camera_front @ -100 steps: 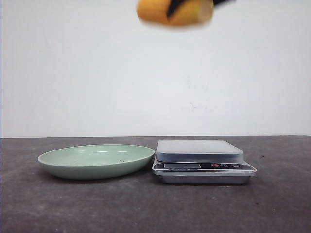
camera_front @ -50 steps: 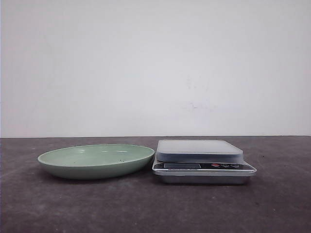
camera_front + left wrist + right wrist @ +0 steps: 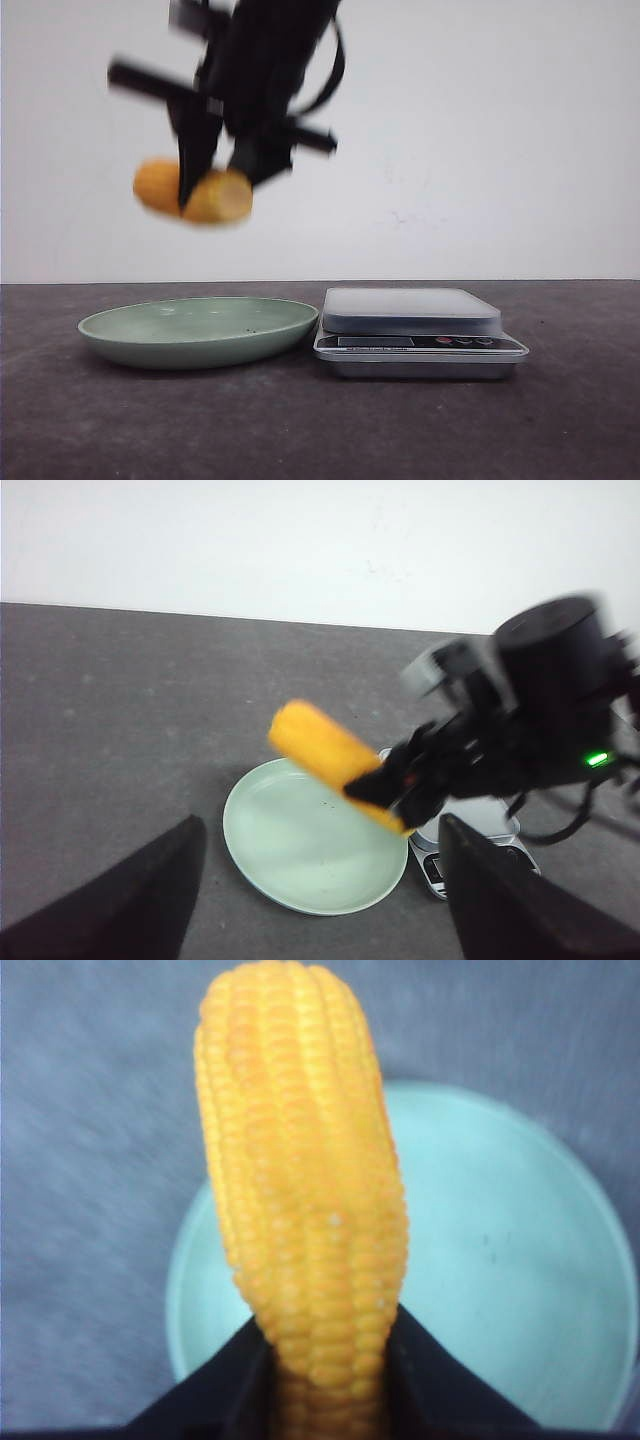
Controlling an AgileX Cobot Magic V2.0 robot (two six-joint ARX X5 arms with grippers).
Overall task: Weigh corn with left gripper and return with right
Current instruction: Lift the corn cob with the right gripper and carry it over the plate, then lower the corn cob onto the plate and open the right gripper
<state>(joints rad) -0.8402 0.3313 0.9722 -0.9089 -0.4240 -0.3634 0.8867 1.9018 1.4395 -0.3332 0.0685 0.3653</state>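
Right pincer [image 3: 215,185], a bulky black arm end with dark pointed fingers and looping cables, hangs in mid-air pinching the yellow-orange ribbed corn cob [image 3: 195,192] across its middle, so that one end sticks out on each side of the fingers. In the front view the arm is blurred, so the exact tilt of the cob is hard to judge; it looks roughly level, with one end slightly lower. The corn is held clear above the shallow pale green ceramic plate [image 3: 130,340], touching neither the plate nor anything else. The right wrist view shows the cob [image 3: 305,1210] rising from between the two black fingers [image 3: 440,1390], with the green plate [image 3: 540,1260] directly beneath it.

Just beside the plate on the dark grey speckled surface [image 3: 320,430] sits a small silver kitchen scale [image 3: 415,335] with a flat pale platform and a row of buttons on its front; its platform carries nothing. A plain white wall [image 3: 500,140] backs the scene.

From the left wrist view, the left pincer [image 3: 320,900] has its dark fingers spread wide apart, holding nothing, well back from the plate [image 3: 290,850], and looks across at the corn [image 3: 325,755] in the other arm's grip.
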